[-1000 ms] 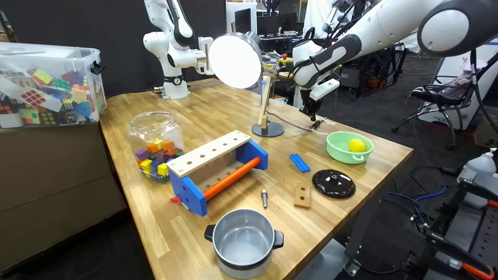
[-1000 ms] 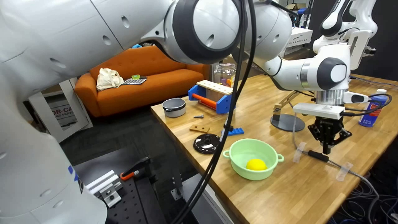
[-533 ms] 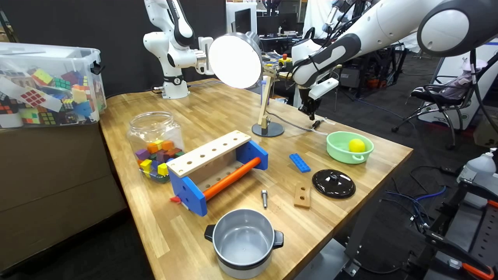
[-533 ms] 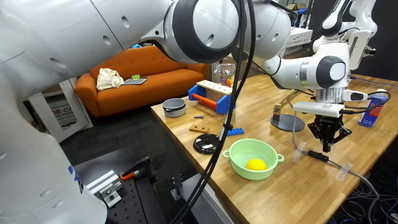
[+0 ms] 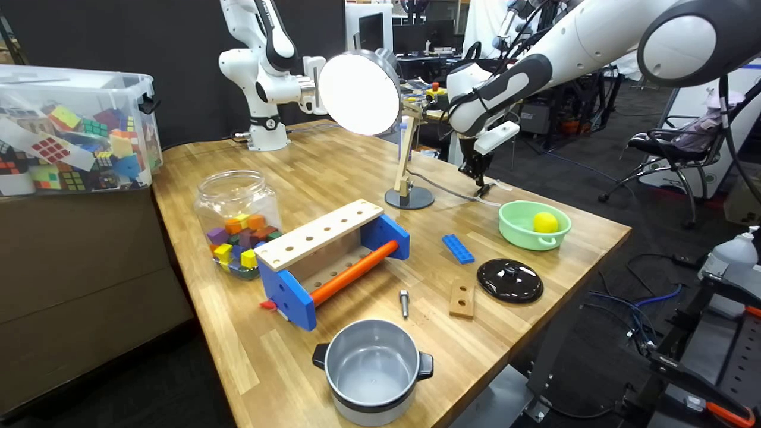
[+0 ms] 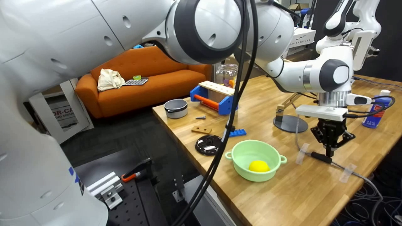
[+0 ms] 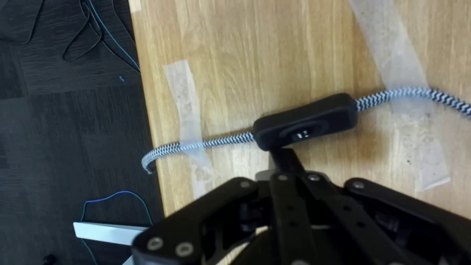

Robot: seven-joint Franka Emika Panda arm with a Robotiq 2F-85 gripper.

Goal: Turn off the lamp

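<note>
White light glares from the lamp in an exterior view: it is on, standing upright on the bench, its round dark base near a blue-ended rack. In an exterior view my own arm hides the lamp's upper part, and I get only the base and some pale wooden stem.

A white box beyond the arm reads "ROBOTICS", with letters ahead of it that I cannot make out. Across the floor a sign shows what looks like "OR-CA" over "SERVICE", cut off partly by a white frame. A blue bottle carries print too small for me to read. On the black switch tiny white marks show at the rocker; I cannot resolve them.

My arm reaches out over the bench and bends at the wrist so that the hand points roughly down. Its fingers are together, making one narrow black tip. In the wrist view that tip shows right at the switch's edge, near the rocker; whether it touches, I cannot tell. The switch sits in line with a woven cord, which strips of tape cross on either side of it. Near the switch in an exterior view I have a green bowl with a yellow ball inside; a black lid lies farther from the hand.
</note>
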